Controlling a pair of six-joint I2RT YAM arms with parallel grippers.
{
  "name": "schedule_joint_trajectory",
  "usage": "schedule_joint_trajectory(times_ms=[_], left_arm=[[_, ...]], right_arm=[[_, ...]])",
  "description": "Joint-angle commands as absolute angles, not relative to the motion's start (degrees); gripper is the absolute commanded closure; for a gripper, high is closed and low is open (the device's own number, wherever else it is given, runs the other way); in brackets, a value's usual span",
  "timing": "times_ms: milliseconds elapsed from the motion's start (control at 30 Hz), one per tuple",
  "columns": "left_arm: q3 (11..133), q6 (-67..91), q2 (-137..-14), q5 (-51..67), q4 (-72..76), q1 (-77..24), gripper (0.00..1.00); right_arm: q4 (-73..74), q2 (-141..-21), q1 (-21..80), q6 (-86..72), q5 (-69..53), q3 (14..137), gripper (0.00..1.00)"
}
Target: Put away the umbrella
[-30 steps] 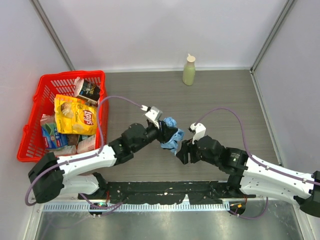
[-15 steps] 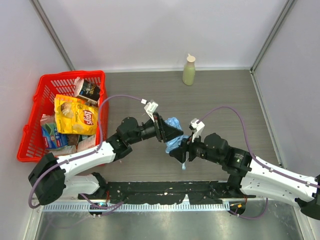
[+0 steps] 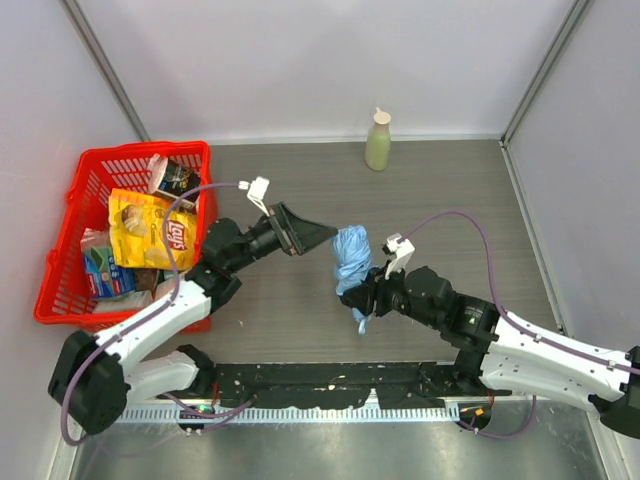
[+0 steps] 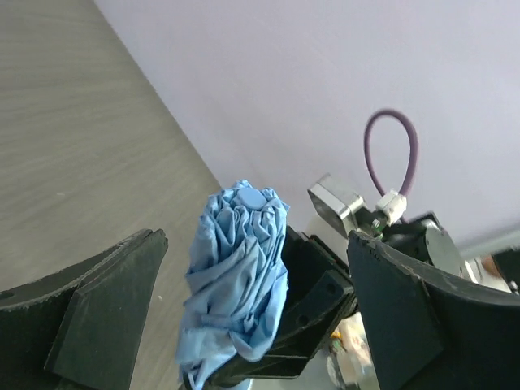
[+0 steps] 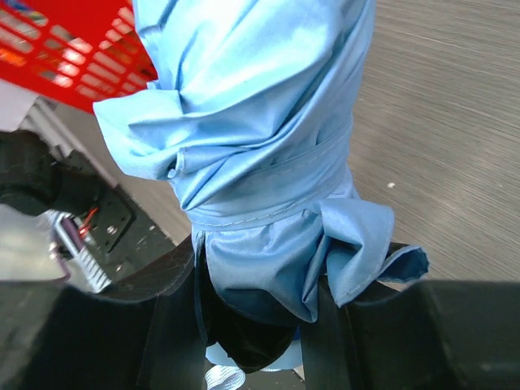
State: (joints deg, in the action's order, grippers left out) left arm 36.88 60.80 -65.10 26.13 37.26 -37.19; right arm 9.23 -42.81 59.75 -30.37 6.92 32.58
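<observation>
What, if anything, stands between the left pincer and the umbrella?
Nothing visible does. The left pincer, open, faces the umbrella across a clear gap; the right pincer grips the umbrella's lower end, below that line.

The umbrella [image 3: 351,256] shows just right of centre in the overhead view. It is a folded bundle of crumpled sky-blue fabric, standing roughly upright, its top end toward the upper edge of the frame. In the left wrist view [image 4: 240,276] it fills the lower middle, leaning slightly, with a small round pale-blue cap at its tip. Up close [image 5: 260,154] a stitched blue strap wraps round its waist, and loose folds bulge above and below the band. Its lower part is pinched in the right gripper [image 3: 362,297] (shaft and handle are hidden), and a thin tail of fabric hangs beneath.
</observation>
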Motion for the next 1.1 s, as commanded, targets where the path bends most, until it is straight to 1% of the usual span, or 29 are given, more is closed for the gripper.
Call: schedule_joint_trajectory(times_ms=[0, 33, 67, 133, 200, 300, 333, 400, 500, 533, 567, 633, 733, 767, 833, 867, 900, 967, 1000, 1033, 1067], left_arm=[[41.74, 53.64, -56.19, 19.11, 16.23, -33.58, 0.00], [42.53, 51.26, -54.34, 16.03, 11.13, -33.40, 0.00], [43.24, 48.72, -52.40, 14.17, 7.51, -33.40, 0.00], [44.20, 45.02, -49.85, 13.01, 4.15, -33.22, 0.00], [45.26, 42.72, -48.43, 13.36, 1.51, -33.22, 0.00], [46.06, 42.10, -48.08, 15.46, 0.18, -33.13, 0.00], [45.88, 42.45, -47.99, 16.69, 0.18, -33.05, 0.00], [44.92, 43.94, -48.16, 19.32, 1.48, -33.05, 0.00], [42.29, 47.36, -48.16, 24.33, 6.22, -33.05, 0.00], [41.32, 48.59, -48.16, 25.91, 8.07, -33.31, 0.01], [40.61, 48.78, -47.73, 25.84, 8.52, -33.75, 0.01], [40.95, 47.12, -46.94, 25.40, 6.69, -35.67, 0.00], [43.85, 42.91, -46.06, 25.40, 0.99, -37.35, 0.00], [45.16, 41.15, -45.79, 24.97, -1.56, -37.70, 0.00], [46.84, 38.25, -45.27, 24.17, -5.00, -38.49, 0.00], [47.37, 36.93, -45.09, 23.91, -6.14, -38.76, 0.00], [47.72, 36.31, -44.91, 23.56, -7.02, -39.02, 0.00], [47.99, 35.95, -44.82, 23.47, -7.47, -39.46, 0.00], [47.90, 36.03, -44.82, 23.64, -7.21, -39.46, 0.00], [47.90, 36.04, -44.82, 23.73, -7.12, -39.46, 0.00], [47.99, 36.04, -44.82, 23.64, -7.29, -39.38, 0.00]], right_arm=[[10.00, -44.02, 59.15, -33.22, 20.28, 36.38, 0.95], [11.76, -44.73, 58.11, -33.83, 24.48, 37.26, 0.95], [14.91, -46.39, 57.40, -34.36, 25.91, 39.01, 0.95], [17.82, -50.07, 51.88, -33.41, 25.76, 41.73, 0.95], [18.72, -55.51, 41.11, -31.48, 20.59, 43.93, 0.94], [18.98, -63.52, 28.78, -27.18, 10.85, 47.36, 0.96], [18.20, -67.98, 23.61, -26.46, 9.51, 49.20, 0.96], [17.93, -74.67, 18.40, -23.13, 8.26, 53.23, 0.96], [17.32, -83.83, 13.63, -17.69, 11.77, 60.97, 0.96], [17.40, -88.55, 11.45, -16.71, 12.39, 62.74, 0.95], [18.10, -90.68, 10.38, -15.13, 12.57, 66.23, 0.95], [19.06, -98.75, 7.83, -13.98, 12.92, 70.37, 0.94], [22.14, -104.23, 5.54, -13.27, 12.48, 75.66, 0.90], [22.67, -105.63, 5.45, -12.92, 12.48, 77.07, 0.88], [23.55, -106.69, 5.45, -12.39, 11.95, 78.56, 0.70], [24.08, -106.96, 5.45, -12.31, 11.69, 79.01, 0.55], [25.21, -107.05, 5.45, -12.30, 11.69, 80.06, 0.44], [27.75, -106.79, 5.36, -12.39, 11.78, 81.55, 0.34], [28.47, -106.53, 5.36, -12.57, 12.13, 82.43, 0.32], [31.00, -105.65, 5.36, -12.74, 12.74, 82.79, 0.28], [31.98, -105.12, 5.36, -12.92, 13.35, 83.14, 0.27]])
